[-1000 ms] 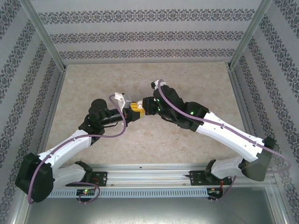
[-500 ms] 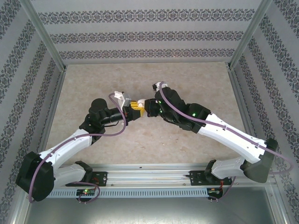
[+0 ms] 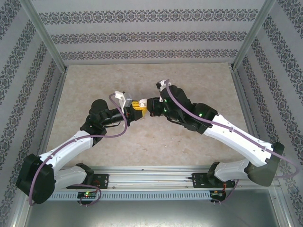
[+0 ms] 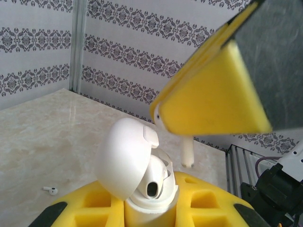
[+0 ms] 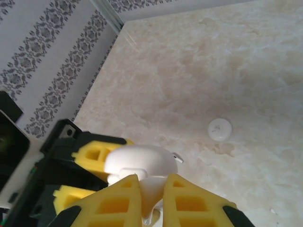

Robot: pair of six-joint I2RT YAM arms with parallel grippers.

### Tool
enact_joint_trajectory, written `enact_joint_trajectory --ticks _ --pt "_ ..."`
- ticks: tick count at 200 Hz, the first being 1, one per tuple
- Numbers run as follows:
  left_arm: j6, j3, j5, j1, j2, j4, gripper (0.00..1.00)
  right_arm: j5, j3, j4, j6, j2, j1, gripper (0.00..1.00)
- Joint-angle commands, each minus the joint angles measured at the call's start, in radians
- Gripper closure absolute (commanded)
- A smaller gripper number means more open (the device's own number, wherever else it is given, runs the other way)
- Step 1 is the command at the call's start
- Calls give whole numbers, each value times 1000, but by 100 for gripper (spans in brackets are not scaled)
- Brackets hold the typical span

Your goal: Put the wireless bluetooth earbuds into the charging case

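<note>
My left gripper [image 4: 149, 210] is shut on the charging case [image 4: 151, 201], which stands upright between its yellow fingers with the lid [image 4: 122, 161] swung open. A rounded white part with a dark oval hole sits in the case's well. My right gripper [image 5: 151, 205] is shut on an earbud [image 5: 154, 196] and hangs just above the open case. The earbud's stem [image 4: 188, 152] points down beside the well, a little clear of it. Another earbud [image 4: 50, 190] lies loose on the table, also seen past the lid [image 5: 177, 157]. From above, the two grippers meet mid-table [image 3: 142, 108].
A flat round white disc [image 5: 220, 128] lies on the marble table beyond the case. Patterned walls and metal posts [image 3: 45, 42] close in the table on three sides. The aluminium rail [image 3: 151, 177] with the arm bases runs along the near edge.
Both grippers have risen slightly while staying together. The right arm's forearm has swung a little to the right.
</note>
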Motion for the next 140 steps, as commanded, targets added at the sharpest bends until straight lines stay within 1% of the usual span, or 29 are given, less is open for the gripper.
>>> enact_joint_trajectory --ticks 1,63,140 --pt "-19 31 19 -5 -19 66 100 -24 46 3 -5 22 -18 88" --pt "-13 30 20 -6 -29 55 100 -47 38 13 2 66 -27 88" --pt "-36 36 18 -5 -33 64 100 39 10 36 -52 79 -28 88"
